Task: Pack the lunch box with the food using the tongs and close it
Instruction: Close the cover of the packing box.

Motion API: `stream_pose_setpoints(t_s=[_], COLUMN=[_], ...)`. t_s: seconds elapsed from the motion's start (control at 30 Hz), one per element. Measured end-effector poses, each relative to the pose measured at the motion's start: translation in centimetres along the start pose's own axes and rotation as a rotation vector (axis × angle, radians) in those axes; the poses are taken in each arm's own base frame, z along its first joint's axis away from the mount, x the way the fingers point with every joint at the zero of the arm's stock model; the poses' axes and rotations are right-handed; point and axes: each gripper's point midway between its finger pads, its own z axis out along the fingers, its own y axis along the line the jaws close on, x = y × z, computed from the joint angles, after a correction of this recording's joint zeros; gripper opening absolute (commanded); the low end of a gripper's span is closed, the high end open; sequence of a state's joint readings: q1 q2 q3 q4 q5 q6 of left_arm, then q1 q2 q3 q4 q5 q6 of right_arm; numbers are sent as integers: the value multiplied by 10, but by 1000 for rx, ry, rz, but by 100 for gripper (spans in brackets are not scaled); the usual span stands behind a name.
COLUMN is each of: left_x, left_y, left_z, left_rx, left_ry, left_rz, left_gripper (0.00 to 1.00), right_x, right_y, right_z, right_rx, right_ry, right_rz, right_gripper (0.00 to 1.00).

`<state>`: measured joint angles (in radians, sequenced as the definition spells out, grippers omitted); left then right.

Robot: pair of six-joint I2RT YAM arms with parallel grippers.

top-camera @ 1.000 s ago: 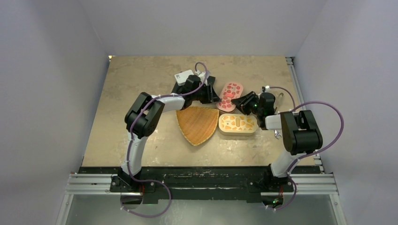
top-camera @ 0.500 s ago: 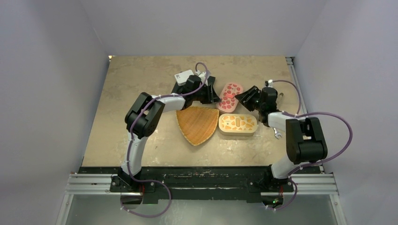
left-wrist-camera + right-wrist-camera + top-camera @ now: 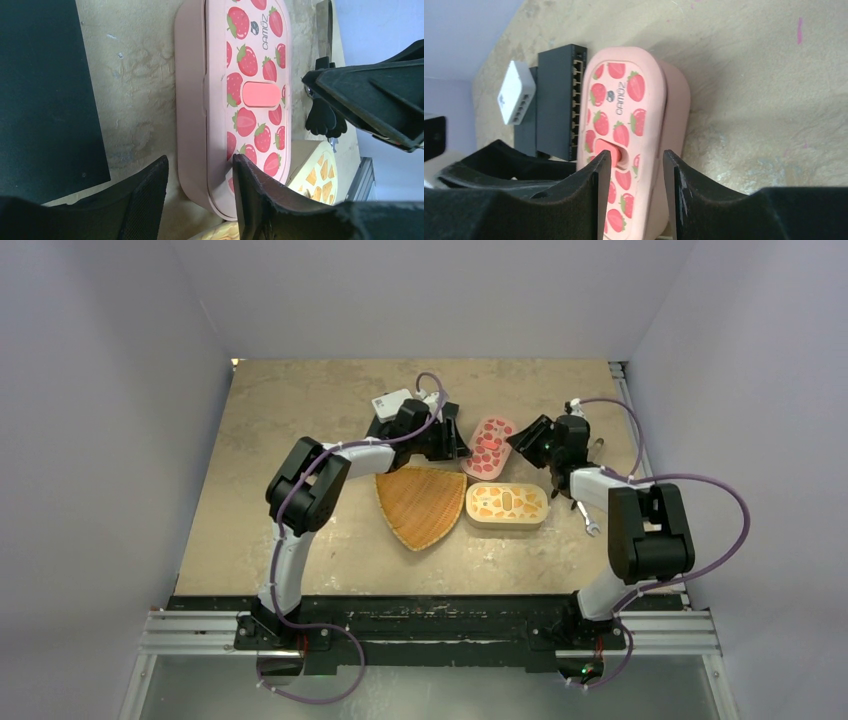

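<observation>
Far from my bases, near the middle of the table [image 3: 300, 420], the pink lunch box [image 3: 490, 446] lies flat with its strawberry lid [image 3: 255, 75] on. Its long axis runs almost straight away from me, and the far end leans a little to my right. Just nearer to me an orange box [image 3: 507, 505] lies crosswise, and to the left of it is the wicker tray [image 3: 420, 505]; only the top view shows the whole tray.

My left arm is bent at the elbow and reaches forward and to the right. My left gripper [image 3: 457, 440] stands just beside the left long side of the lunch box. My right arm comes in from the other side, and my right gripper [image 3: 523, 437] is just beside the right long side.

From the left wrist I see my fingers [image 3: 145, 200] apart, with bare table and the wall of the lunch box in the gap; they hold nothing. From the right wrist the jaws are also apart and grip nothing. The lid edge shows through the gap, but I cannot tell if a finger touches it. Only this view shows the ports of the black switch [image 3: 556, 100] and the white device [image 3: 516, 92] beside it.
</observation>
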<state>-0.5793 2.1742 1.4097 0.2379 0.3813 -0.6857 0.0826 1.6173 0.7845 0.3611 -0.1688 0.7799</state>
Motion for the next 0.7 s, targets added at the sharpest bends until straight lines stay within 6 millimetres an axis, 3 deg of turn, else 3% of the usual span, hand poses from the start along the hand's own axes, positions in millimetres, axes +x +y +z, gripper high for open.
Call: stream_pose_setpoints(t_s=[0.2,0.5,0.7], left_x=[-12,-45,-29], left_y=[-4,-16,6], left_z=[0,12,29], left_rx=[-12,-4,-35], left_ry=[-11,-66,-24], left_rz=[26,94,87], left_gripper=[53,57,56], right_x=[4,5,15], right_y=[-17,-21,-15], right_z=[10,22,25], right_rx=[65,79,66], right_ry=[11,24,44], right_rz=[-23,-52,-65], right_gripper=[45,42,33])
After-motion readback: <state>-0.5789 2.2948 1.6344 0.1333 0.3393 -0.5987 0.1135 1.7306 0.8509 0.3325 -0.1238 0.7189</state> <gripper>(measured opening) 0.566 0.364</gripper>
